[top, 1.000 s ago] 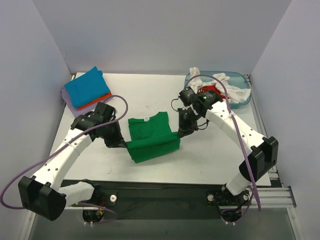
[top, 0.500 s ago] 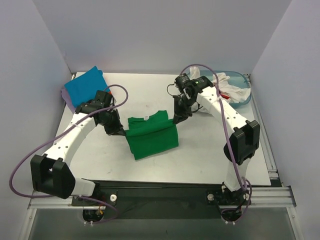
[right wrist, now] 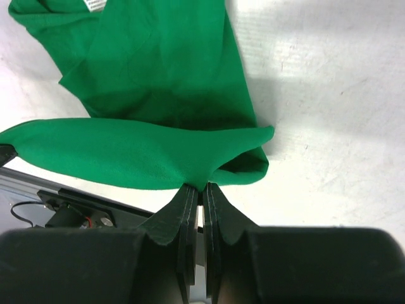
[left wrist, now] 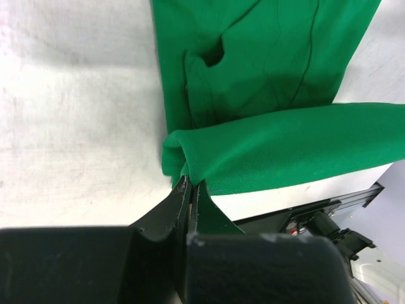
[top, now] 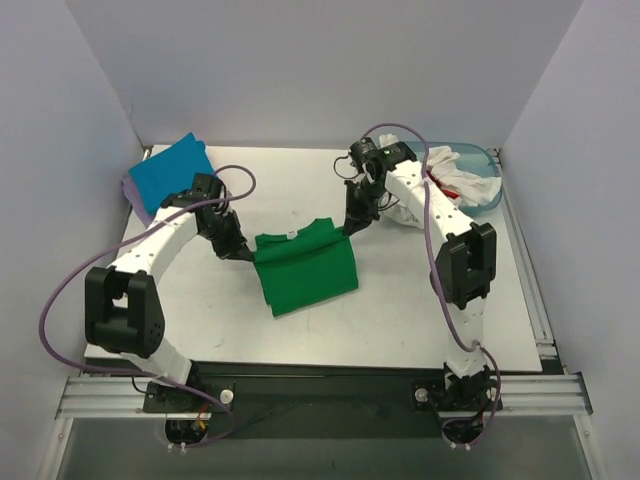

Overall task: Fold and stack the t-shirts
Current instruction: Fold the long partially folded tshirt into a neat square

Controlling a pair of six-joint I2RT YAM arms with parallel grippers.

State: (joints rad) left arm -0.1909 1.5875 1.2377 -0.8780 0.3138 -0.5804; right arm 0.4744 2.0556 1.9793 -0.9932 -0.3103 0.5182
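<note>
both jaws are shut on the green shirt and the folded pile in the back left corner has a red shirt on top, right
Not red: the pile's top shirt is blue, as the top view shows. Both sets of jaws are shut on the green shirt, as you said.

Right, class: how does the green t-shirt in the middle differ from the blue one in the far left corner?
The green t-shirt is pinched at both sides by the left gripper and right gripper; the blue t-shirt is held by neither. The green t-shirt is only half folded; the blue t-shirt is a compact finished fold. The green t-shirt lies alone; the blue t-shirt tops a pile. Both are plain cloth.
</note>
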